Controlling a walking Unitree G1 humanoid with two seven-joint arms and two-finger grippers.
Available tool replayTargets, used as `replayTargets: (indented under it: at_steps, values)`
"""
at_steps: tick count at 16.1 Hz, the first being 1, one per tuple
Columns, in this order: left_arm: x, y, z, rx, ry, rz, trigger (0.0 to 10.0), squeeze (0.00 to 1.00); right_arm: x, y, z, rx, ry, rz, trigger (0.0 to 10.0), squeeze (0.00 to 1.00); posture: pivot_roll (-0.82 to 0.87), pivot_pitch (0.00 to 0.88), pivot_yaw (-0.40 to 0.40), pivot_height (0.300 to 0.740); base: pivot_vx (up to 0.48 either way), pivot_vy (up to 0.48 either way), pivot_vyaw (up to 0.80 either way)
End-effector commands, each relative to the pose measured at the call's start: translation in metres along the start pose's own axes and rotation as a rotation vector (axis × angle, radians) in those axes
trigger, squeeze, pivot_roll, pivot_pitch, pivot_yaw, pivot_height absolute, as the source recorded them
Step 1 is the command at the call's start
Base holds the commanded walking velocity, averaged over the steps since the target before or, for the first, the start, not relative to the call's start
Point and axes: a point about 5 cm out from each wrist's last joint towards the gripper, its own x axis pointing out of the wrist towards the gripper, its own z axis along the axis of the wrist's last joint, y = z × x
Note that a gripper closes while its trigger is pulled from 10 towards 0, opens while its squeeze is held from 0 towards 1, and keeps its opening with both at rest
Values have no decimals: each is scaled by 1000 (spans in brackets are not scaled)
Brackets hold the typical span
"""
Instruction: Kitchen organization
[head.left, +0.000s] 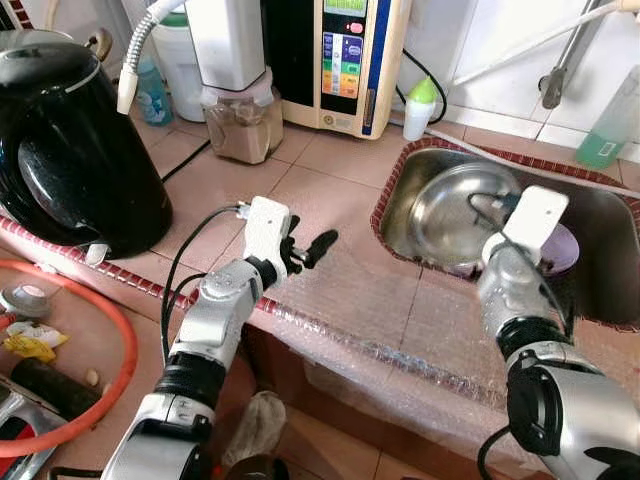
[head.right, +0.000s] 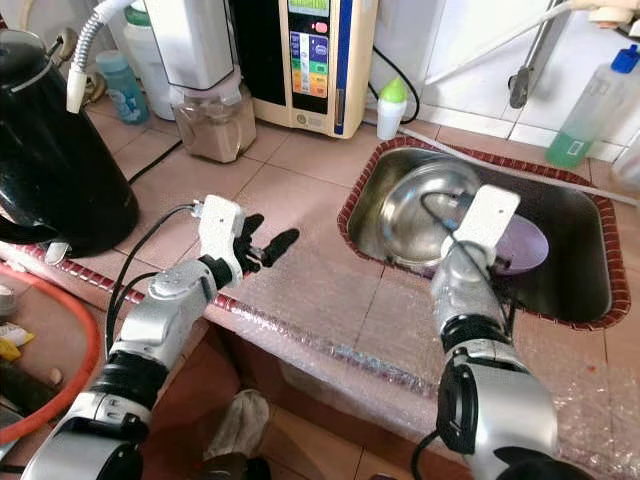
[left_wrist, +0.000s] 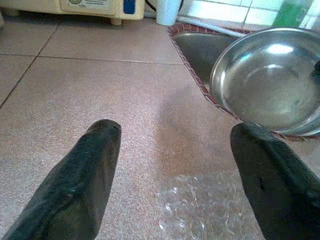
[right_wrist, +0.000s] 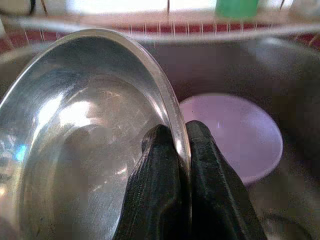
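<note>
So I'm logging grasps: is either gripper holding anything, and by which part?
The right gripper pinches the steel bowl by its rim, over the sink. The left gripper is open, holding nothing.

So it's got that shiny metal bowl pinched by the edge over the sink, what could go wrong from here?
The right gripper pinches only the thin rim of the steel bowl, which is tilted; such a grip could slip, dropping it onto the purple bowl below. If it swings the bowl out toward the counter, it might clip the sink's edge. The left gripper hovers open over the counter, so it offers no support if the bowl slides.
</note>
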Motion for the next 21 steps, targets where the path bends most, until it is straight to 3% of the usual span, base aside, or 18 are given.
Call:
replayTargets:
  at_steps: [1, 2, 3, 4, 8, 10, 11, 12, 14, 17, 19, 21]
  values:
    - [-1, -5, -1, 34, 19, -24, 10000, 1000, -1, 1, -5, -22, 27, 0, 0, 0, -13, 0, 53, 740, 0, 0, 0]
    - [-2, -7, -3, 42, 20, -34, 10000, 1000, -2, 0, -12, 2, 71, -5, 3647, 0, -12, 0, 51, 740, 0, 0, 0]
    - [-2, -8, -3, 43, 21, -34, 10000, 1000, -3, -2, -17, 12, 100, -16, 10000, 161, -12, 0, 50, 740, 0, 0, 0]
    - [-3, -7, -3, 45, 21, -30, 10000, 1000, -3, -4, -20, 35, 115, -28, 10000, 1000, -11, 0, 50, 740, 0, 0, 0]
    - [-4, -7, -2, 54, 23, -24, 10000, 1000, -3, -6, -21, 54, 126, -27, 10000, 1000, -14, 0, 49, 740, 0, 0, 0]
    - [-4, -8, -1, 48, 13, -17, 10000, 1000, -3, 1, -18, 71, 105, 42, 10000, 1000, -13, 0, 47, 740, 0, 0, 0]
    - [-5, -8, -1, 52, 4, 2, 10000, 149, -4, 2, -17, 42, 83, 61, 10000, 1000, -12, 0, 46, 740, 0, 0, 0]
    - [-6, -7, 0, 54, -13, 34, 10000, 0, -5, 6, -15, 19, 55, 92, 10000, 1000, -13, 0, 48, 740, 0, 0, 0]
    - [-8, -9, 4, 52, -47, 70, 10000, 0, -9, 13, -12, -33, -11, 173, 10000, 1000, -14, 0, 50, 740, 0, 0, 0]
    - [-12, -8, 6, 44, -68, 128, 10000, 0, -13, 14, -17, -74, -27, 191, 10000, 1000, -12, 0, 53, 740, 0, 0, 0]
    - [-16, -8, 4, 35, -61, 146, 10000, 0, -16, 15, -16, -185, -85, 246, 10000, 1000, -14, 0, 56, 740, 0, 0, 0]
    - [-18, -11, 4, 31, -64, 144, 10000, 0, -19, 18, -12, -232, -145, 298, 10000, 1000, -14, 0, 57, 740, 0, 0, 0]
